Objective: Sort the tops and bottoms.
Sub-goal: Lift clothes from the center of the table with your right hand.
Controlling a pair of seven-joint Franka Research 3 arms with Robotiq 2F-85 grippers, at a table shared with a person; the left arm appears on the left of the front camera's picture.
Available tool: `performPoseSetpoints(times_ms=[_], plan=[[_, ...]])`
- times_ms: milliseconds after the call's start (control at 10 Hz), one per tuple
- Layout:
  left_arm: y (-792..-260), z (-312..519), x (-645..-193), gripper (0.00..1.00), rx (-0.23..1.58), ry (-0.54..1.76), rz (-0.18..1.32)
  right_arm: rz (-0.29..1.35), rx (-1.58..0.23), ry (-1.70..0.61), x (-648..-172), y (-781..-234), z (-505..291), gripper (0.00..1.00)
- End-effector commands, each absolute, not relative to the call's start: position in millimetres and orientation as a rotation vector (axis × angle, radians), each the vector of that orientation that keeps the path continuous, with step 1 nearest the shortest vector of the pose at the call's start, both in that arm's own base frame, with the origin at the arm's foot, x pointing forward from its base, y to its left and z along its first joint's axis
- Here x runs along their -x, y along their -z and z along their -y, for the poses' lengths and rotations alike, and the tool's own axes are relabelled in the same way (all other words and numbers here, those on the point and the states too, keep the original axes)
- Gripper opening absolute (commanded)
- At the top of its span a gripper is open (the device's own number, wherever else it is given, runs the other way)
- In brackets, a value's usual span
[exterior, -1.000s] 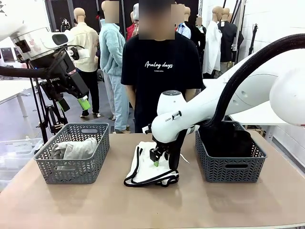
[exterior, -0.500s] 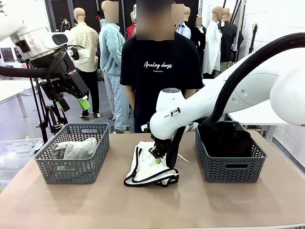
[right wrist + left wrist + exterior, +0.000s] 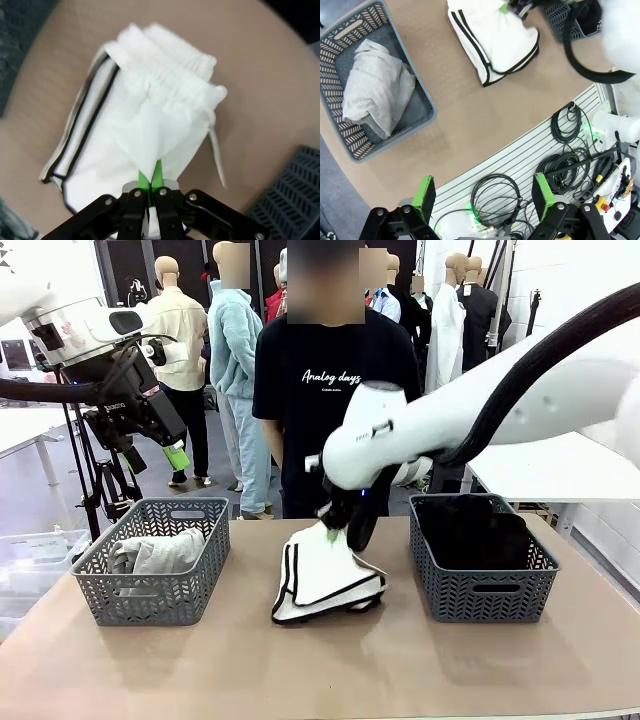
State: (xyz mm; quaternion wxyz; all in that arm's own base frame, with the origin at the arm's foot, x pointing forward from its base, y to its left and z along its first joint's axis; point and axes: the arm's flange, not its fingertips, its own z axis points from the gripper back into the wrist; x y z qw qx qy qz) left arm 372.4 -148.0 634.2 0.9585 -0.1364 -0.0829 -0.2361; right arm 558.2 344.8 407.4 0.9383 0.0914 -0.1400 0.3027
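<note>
The white shorts (image 3: pixel 325 575) lay on the table (image 3: pixel 300 670) between the two baskets, their top pinched up by your right gripper (image 3: pixel 334 533), whose fingers were closed on the cloth. You were at the lifting step, I think. Next, you needed to carry them into the right basket (image 3: pixel 483 590) with the black bottoms (image 3: pixel 470 530). Your left gripper (image 3: pixel 482 192) hung high with its jaws apart, empty.

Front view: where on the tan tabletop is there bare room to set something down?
Bare: the near strip of the tan tabletop, below both baskets, and the gap between the left grey plastic basket and the white shorts with black piping. Crowded: between the shorts, pinched by the right gripper, and the right grey plastic basket.
</note>
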Motion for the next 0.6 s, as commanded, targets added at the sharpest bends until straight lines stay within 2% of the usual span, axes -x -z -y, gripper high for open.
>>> performPoseSetpoints(times_ms=[0,200,500], plan=[[-635.2,145.8,-372.6,1.00,0.286,0.476,0.171,0.418,-0.185,-0.636,-533.8,-466.4,-321.6,0.00],[-635.2,145.8,-372.6,1.00,0.286,0.476,0.171,0.500,-0.180,-0.687,-527.2,-535.1,-326.0,0.00],[-635.2,145.8,-372.6,1.00,0.286,0.476,0.171,0.633,-0.169,-0.742,-499.8,-599.5,-342.2,0.00]])
